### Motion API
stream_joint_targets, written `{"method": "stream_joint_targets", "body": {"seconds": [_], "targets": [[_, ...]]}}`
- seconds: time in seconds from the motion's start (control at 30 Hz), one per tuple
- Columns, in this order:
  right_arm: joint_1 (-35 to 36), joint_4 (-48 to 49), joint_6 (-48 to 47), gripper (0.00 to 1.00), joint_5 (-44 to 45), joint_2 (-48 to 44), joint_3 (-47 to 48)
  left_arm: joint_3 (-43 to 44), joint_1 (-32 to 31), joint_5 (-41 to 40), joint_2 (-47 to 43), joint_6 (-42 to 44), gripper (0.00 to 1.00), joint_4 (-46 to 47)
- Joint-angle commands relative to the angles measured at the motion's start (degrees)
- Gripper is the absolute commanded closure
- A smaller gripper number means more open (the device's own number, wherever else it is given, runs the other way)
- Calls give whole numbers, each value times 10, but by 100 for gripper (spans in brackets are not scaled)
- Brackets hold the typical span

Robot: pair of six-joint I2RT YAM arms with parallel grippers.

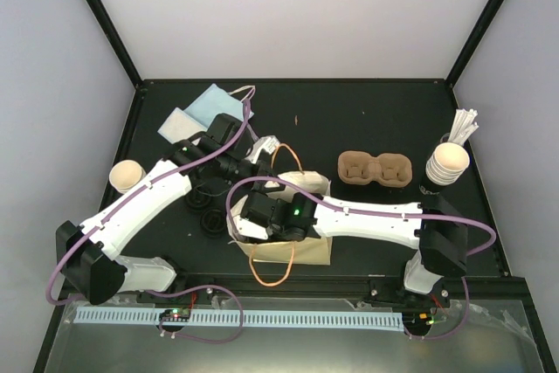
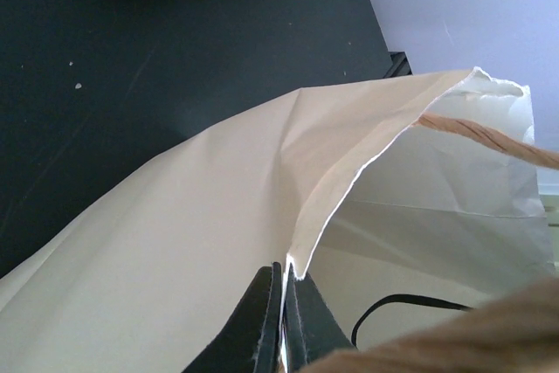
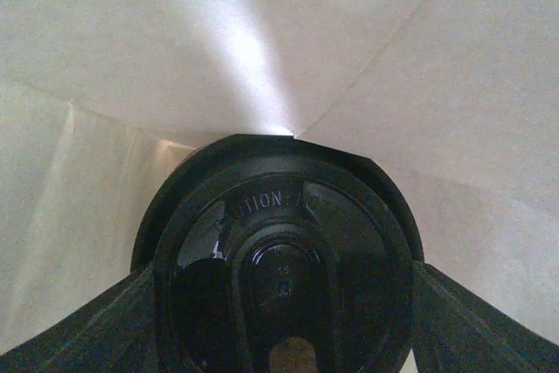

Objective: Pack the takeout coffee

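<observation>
Deep in bag (image 3: 419,85), between right gripper (image 3: 279,338) jaws: coffee (image 3: 279,251), gripped. Left gripper (image 2: 281,312) clenched on rim (image 2: 349,189). Next: seat it upright, release.

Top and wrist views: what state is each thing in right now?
paper bag, mouth open
left gripper, shut on paper bag's rim
right gripper, inside the bag, closed on black lid
black lid, held inside the bag; what is under it is hidden
stacked cups, unlidded, outside the bag
carrier, empty

Left tool (image 2: 283,303) pinched, right tool (image 3: 284,303) gripping
</observation>
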Motion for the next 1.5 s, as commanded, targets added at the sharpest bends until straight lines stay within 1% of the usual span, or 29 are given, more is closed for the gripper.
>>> {"method": "stream_joint_targets", "body": {"seconds": [0.0,0.13,0.37,0.5,0.7,0.8,1.0,1.23,1.37,1.47], "targets": [[15,-91,4,49,17,101,-54,-15,4,-2,-2,10,99,1],[18,-85,13,50,20,102,-64,-19,3,-1,-2,11,99,2],[15,-3,19,50,0,3,-137,-17,7,-4,-2,12,98,-1],[4,22,24,50,-24,-17,-176,-15,9,-3,-2,14,98,-4],[-2,24,24,50,-23,-13,-193,-15,11,-5,-2,18,98,-11],[-2,24,24,50,-26,-15,-193,-16,12,-7,-20,18,98,-11],[-1,2,24,50,-10,25,-158,-17,12,-8,-19,17,98,-10],[16,-22,27,50,18,65,-112,-17,13,-8,-17,17,98,-11],[16,-20,24,50,12,67,-115,-18,13,-7,-17,17,98,-9],[15,-4,22,50,2,45,-136,-18,13,-8,-18,17,99,-10]]}}
